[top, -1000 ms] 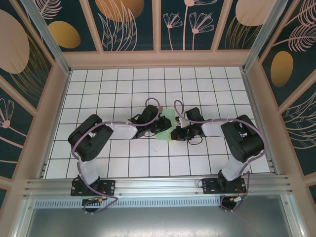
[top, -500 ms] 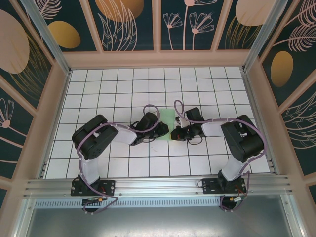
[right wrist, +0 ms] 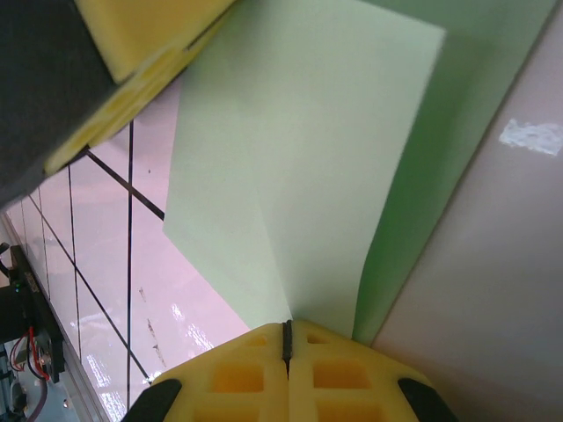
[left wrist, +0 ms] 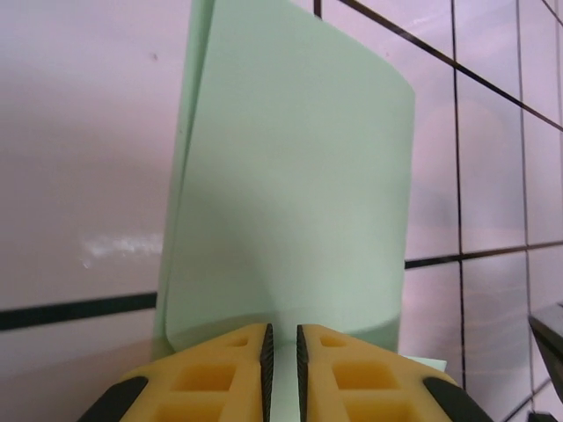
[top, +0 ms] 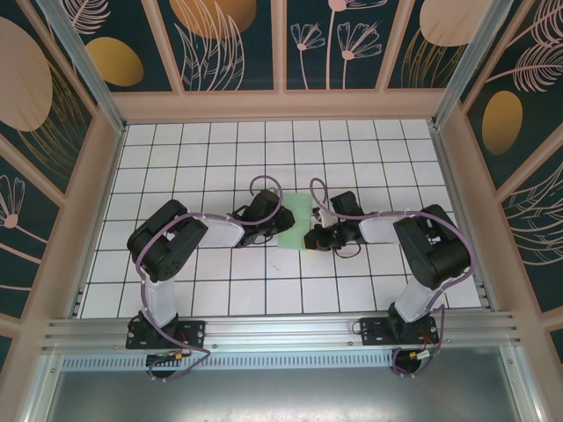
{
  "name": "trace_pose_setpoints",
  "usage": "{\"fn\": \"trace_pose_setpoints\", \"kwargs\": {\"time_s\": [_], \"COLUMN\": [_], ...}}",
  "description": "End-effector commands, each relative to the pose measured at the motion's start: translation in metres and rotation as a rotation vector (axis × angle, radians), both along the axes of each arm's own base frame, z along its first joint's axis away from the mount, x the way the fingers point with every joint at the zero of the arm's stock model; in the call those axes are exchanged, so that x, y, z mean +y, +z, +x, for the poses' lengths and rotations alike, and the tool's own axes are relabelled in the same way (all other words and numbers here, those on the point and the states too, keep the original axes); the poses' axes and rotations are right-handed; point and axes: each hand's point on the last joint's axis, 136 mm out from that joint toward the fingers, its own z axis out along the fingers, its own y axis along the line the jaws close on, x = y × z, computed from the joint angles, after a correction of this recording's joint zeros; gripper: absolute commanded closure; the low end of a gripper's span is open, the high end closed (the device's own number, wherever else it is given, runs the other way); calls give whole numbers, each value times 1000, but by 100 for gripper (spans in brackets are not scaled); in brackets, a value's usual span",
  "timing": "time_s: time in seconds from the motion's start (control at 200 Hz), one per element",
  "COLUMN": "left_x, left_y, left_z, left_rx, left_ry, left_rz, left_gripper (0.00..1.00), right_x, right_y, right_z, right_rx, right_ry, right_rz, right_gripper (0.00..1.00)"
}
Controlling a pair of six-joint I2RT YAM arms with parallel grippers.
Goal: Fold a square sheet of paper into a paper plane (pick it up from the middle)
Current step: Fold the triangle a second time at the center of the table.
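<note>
The square sheet of paper is pale mint green and lies folded at the middle of the white grid table. My left gripper is at its left edge and my right gripper at its near right corner. In the left wrist view the paper curves up as a folded flap just ahead of my left gripper, whose yellow jaws stand a narrow gap apart with nothing pinched. In the right wrist view my right gripper is shut on the paper, a crease running into its jaws. A left finger shows at top left.
Wooden frame walls enclose the table on the left, back and right. An aluminium rail carrying both arm bases runs along the near edge. Purple cables loop above each wrist.
The left wrist swung toward the near side and has come back beside the paper's left edge. The right arm and the paper have stayed where they were.
</note>
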Motion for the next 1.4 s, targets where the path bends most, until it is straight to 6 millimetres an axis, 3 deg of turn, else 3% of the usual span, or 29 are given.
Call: {"fn": "trace_pose_setpoints", "kwargs": {"time_s": [0.0,0.135,0.15,0.335,0.505,0.641,0.796,0.811,0.981,1.246,1.396], "left_x": [25,32,27,31,22,3,-23,-22,-30,-17,-11], "left_y": [-23,-27,-18,1,39,66,73,64,39,-2,-19], "left_z": [6,9,17,28,35,23,3,-4,-20,-23,-23], "left_rx": [19,26,8,-40,-101,-119,-75,-51,31,100,132], "left_ry": [42,42,45,50,19,-55,-164,-173,-206,-155,-153], "left_rz": [159,189,175,190,158,20,-144,-147,-217,-132,-59], "left_gripper": [81,79,79,76,73,74,80,80,84,84,83], "right_x": [-35,-35,-35,-33,-31,-28,-25,-25,-22,-18,-8], "right_y": [-31,-32,-32,-31,-29,-25,-21,-21,-17,-6,17], "right_z": [-17,-17,-17,-15,-12,-10,-6,-5,-2,4,12], "right_rx": [87,86,87,87,85,83,76,75,71,55,28], "right_ry": [-53,-54,-55,-59,-59,-56,-58,-58,-57,-51,-47], "right_rz": [-177,-178,-178,-166,-159,-145,-135,-133,-123,-108,-59], "right_gripper": [97,97,97,97,97,97,97,97,96,96,94]}}
